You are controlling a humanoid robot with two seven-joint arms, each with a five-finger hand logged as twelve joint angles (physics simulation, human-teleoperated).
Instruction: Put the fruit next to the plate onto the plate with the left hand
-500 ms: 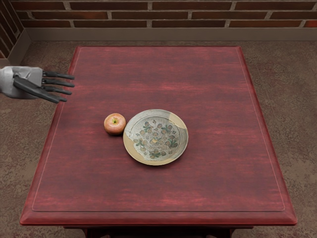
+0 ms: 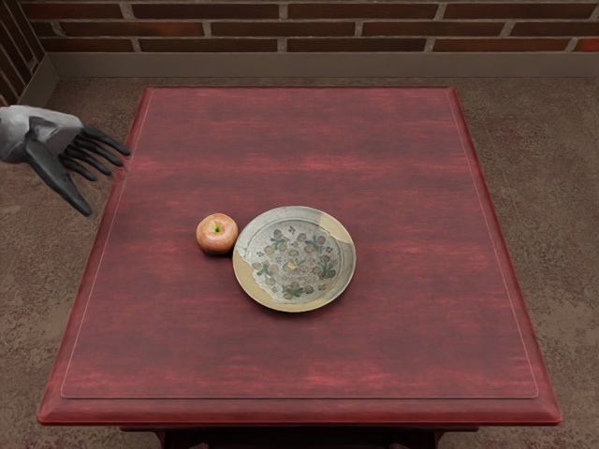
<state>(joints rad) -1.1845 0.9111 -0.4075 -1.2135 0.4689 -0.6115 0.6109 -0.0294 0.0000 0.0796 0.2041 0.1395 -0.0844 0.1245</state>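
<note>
Left robot hand (image 2: 62, 152) spread, empty, well apart from the apple (image 2: 216, 234). Apple judged light, firm, smooth; grasp its sides from above.

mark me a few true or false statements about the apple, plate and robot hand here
1. The apple lies on the plate. False: it sits on the table, beside the plate's left rim.
2. The left robot hand holds nothing. True.
3. The robot hand hangs right above the apple. False: it is by the table's far left edge, well away from the apple.
4. The plate has a leafy pattern. True.
</note>
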